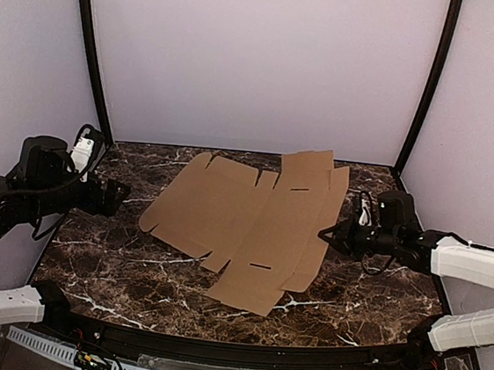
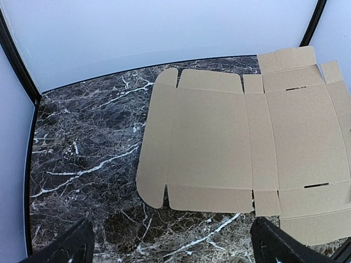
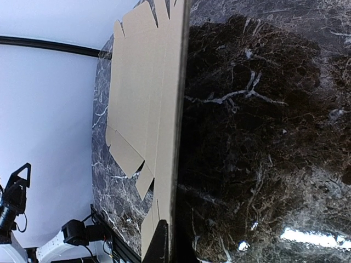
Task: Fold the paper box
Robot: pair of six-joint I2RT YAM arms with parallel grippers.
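The paper box (image 1: 252,216) is a flat brown die-cut sheet with flaps and slots, lying on the dark marble table (image 1: 114,268). My right gripper (image 1: 328,235) is at the sheet's right edge, shut on that outer flap, which stands slightly off the table. In the right wrist view the paper box (image 3: 148,104) runs edge-on down into the right gripper (image 3: 170,234). My left gripper (image 1: 124,197) hovers open to the left of the sheet, touching nothing. In the left wrist view the paper box (image 2: 219,142) lies ahead of the left gripper (image 2: 173,249), whose fingers (image 2: 71,246) stand far apart.
White walls close in the table at the back and on both sides, with black corner posts (image 1: 93,54). A black rail (image 1: 212,349) runs along the near edge. Bare marble shows to the left of and in front of the sheet.
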